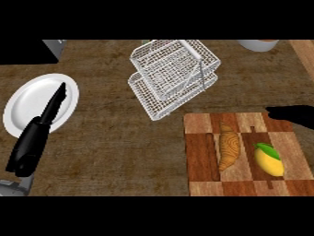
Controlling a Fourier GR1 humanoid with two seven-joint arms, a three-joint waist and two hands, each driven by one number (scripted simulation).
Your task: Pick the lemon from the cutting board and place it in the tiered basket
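A yellow lemon with a green leaf (269, 159) lies on the right part of the wooden cutting board (201, 156). A white wire tiered basket (173, 76) stands behind the board, toward the middle of the counter. My right hand (300, 116) comes in from the right edge, over the board's far right corner, behind the lemon and apart from it; its fingers point left and hold nothing. My left hand (40, 129) is at the left, fingers straight, reaching up over a white plate.
A croissant (229, 150) lies on the board just left of the lemon. A white plate (40, 103) sits at the left. A white bowl (258, 44) is at the back right, a dark appliance (20, 50) at the back left.
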